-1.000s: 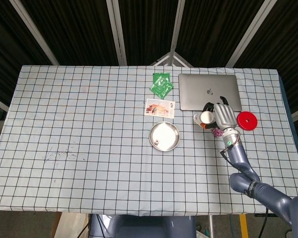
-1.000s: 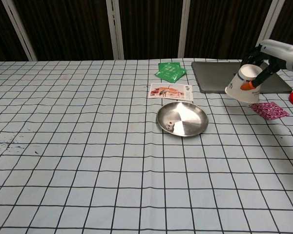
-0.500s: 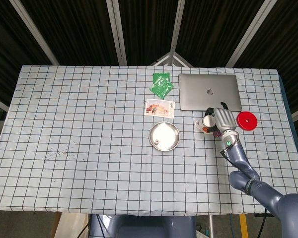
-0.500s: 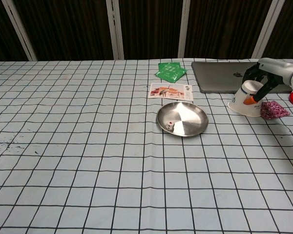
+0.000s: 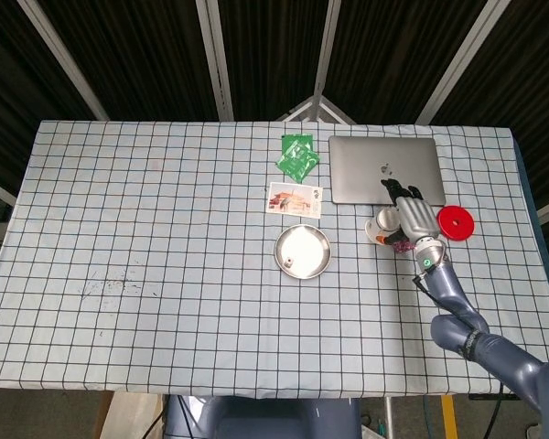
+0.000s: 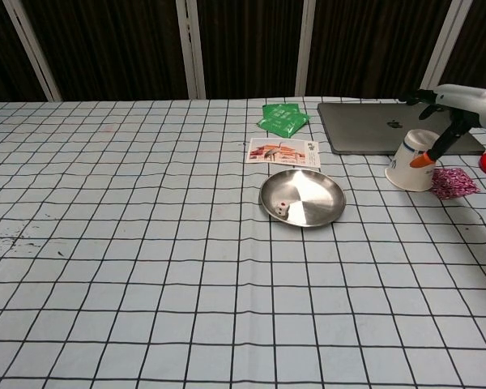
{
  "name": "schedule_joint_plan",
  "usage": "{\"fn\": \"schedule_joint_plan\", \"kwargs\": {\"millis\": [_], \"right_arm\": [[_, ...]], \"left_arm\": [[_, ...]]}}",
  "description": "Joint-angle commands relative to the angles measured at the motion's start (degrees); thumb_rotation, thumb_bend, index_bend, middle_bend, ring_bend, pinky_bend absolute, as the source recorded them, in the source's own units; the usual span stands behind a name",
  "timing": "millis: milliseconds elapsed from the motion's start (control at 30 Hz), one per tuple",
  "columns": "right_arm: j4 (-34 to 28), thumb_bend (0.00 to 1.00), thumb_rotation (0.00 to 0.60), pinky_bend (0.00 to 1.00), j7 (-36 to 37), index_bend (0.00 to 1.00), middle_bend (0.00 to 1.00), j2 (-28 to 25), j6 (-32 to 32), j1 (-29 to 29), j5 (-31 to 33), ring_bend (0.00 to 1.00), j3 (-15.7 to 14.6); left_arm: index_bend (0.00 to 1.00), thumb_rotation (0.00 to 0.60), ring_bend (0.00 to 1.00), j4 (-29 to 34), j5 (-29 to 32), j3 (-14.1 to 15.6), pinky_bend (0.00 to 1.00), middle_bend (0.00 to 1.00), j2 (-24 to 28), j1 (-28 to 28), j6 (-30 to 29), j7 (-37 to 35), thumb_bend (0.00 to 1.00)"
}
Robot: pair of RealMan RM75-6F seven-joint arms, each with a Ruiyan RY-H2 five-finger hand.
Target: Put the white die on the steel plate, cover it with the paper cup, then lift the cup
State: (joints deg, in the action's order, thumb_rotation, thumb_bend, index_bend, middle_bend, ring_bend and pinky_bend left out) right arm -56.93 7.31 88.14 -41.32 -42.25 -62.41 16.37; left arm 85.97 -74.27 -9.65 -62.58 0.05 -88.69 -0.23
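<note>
The white die (image 6: 282, 208) lies in the steel plate (image 6: 316, 212) near its front left rim; in the head view the die (image 5: 291, 264) shows as a small speck on the plate (image 5: 313, 245). The paper cup (image 6: 412, 160) stands upside down on the cloth to the right of the plate, also seen as the cup (image 5: 382, 227) from above. My right hand (image 6: 452, 104) hovers just over and behind the cup with its fingers spread; one finger reaches down along the cup's right side. From above, the right hand (image 5: 410, 213) sits beside the cup. My left hand is out of sight.
A closed laptop (image 6: 364, 130) lies behind the cup. A pink sachet (image 6: 454, 182) and a red disc (image 5: 456, 222) lie to the cup's right. Green packets (image 6: 283, 119) and a picture card (image 6: 283, 151) lie behind the plate.
The right hand lowered the tilted cup to the cloth right of the plate, set it upside down, and spread its fingers off it.
</note>
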Motion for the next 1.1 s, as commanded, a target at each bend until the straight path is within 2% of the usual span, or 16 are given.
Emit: {"fn": "schedule_joint_plan", "kwargs": {"millis": [33, 133, 233, 367, 467, 567, 700, 867, 1100], "right_arm": [[-18.05, 0.05, 0.600, 0.00, -5.43, 0.00, 0.04, -11.35, -5.74, 5.06, 0.58, 0.14, -0.68], [-31.54, 0.06, 0.600, 0.00, -10.72, 0.01, 0.07, -18.03, -14.95, 10.83, -1.16, 0.15, -2.90], [-41.69, 0.09, 0.600, 0.00, -15.82, 0.07, 0.11, -21.67, -24.39, 16.55, -3.53, 0.17, -5.88], [-48.32, 0.09, 0.600, 0.00, -19.54, 0.10, 0.12, -23.04, -36.45, 24.19, -10.60, 0.17, -10.96], [-49.29, 0.09, 0.600, 0.00, -19.90, 0.11, 0.12, -23.58, -42.13, 28.50, -14.83, 0.17, -14.01], [-47.75, 0.09, 0.600, 0.00, -19.62, 0.14, 0.12, -24.37, -46.26, 31.44, -18.99, 0.17, -16.00], [-44.21, 0.09, 0.600, 0.00, -21.38, 0.18, 0.12, -24.66, -50.42, 33.61, -23.42, 0.17, -16.86], [-41.29, 0.09, 0.600, 0.00, -22.48, 0.20, 0.12, -24.06, -50.19, 34.45, -24.05, 0.16, -17.14], [-40.61, 0.09, 0.600, 0.00, -24.31, 0.21, 0.12, -23.50, -49.01, 34.63, -23.71, 0.16, -16.43]], "left_arm": [[0.37, 0.600, 0.00, 0.02, -0.55, 0.22, 0.00, 0.00, 0.26, -0.07, 0.17, -0.71, 0.27], [0.37, 0.600, 0.00, 0.21, -1.70, 0.60, 0.00, 0.00, 0.86, 0.24, -0.27, -2.42, 0.27], [0.37, 0.600, 0.00, 0.46, -3.29, 1.17, 0.00, 0.00, 1.57, 0.84, -1.31, -4.35, 0.27], [0.37, 0.600, 0.00, 0.36, -5.24, 2.04, 0.00, 0.00, 2.84, 2.39, -3.53, -7.77, 0.27], [0.37, 0.600, 0.00, 0.05, -5.43, 2.11, 0.00, 0.00, 3.72, 3.61, -5.02, -10.84, 0.27], [0.37, 0.600, 0.00, -0.53, -5.36, 2.00, 0.00, 0.00, 4.46, 4.51, -5.96, -13.79, 0.27], [0.37, 0.600, 0.00, -1.28, -5.03, 1.92, 0.00, 0.00, 4.85, 4.93, -5.97, -15.81, 0.27], [0.37, 0.600, 0.00, -1.49, -5.72, 2.03, 0.00, 0.00, 4.69, 5.07, -6.59, -15.74, 0.27], [0.37, 0.600, 0.00, -1.65, -6.39, 2.16, 0.00, 0.00, 4.30, 5.02, -7.01, -15.04, 0.27]]}}
